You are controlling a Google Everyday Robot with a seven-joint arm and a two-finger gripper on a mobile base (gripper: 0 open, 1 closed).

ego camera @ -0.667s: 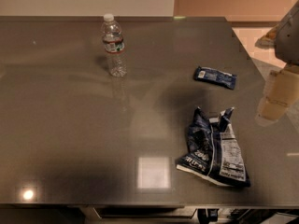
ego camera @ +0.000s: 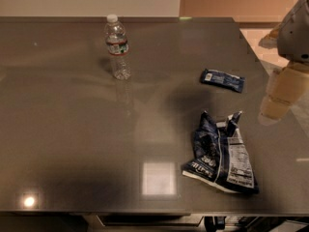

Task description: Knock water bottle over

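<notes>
Hovering by the right edge of the table (ego camera: pixel 72 129) — open or closed, I cannot tell — the tool (ego camera: pixel 273 106) looks mid-approach, the upright water bottle (ego camera: pixel 117 47) standing well to its left, so next comes a long leftward reach.

Crumpled dark bag (ego camera: pixel 219 154) and blue packet (ego camera: pixel 222 80) lie on grey table (ego camera: pixel 67 139).

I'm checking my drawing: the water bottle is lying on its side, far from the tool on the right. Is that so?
No. The camera view shows the water bottle standing upright, far from the tool on the right.
</notes>
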